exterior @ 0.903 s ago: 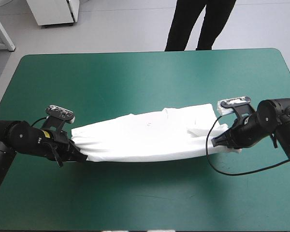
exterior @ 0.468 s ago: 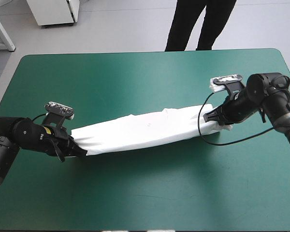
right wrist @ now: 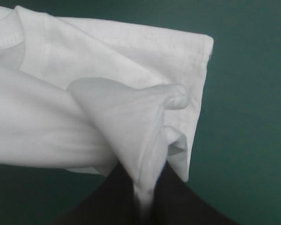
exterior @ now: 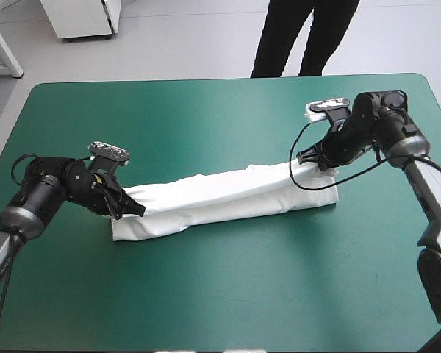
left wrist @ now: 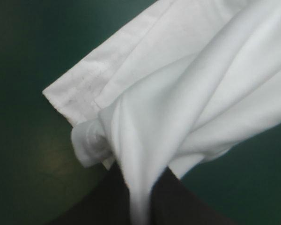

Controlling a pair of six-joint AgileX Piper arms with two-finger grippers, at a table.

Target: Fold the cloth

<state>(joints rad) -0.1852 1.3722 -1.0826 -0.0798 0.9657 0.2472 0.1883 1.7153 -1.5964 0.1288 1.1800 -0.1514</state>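
Teal-green table (exterior: 206, 294) — pale grey floor (exterior: 191, 44)

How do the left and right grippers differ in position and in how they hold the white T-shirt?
The left gripper sits nearer the near edge of the teal-green cover, the right gripper farther back, so the white short-sleeved T-shirt runs slanted between them. The right gripper seems to lift its end higher off the layer resting on the cover than the left gripper does. Shared: each is shut on the T-shirt, pinching a fold of it.
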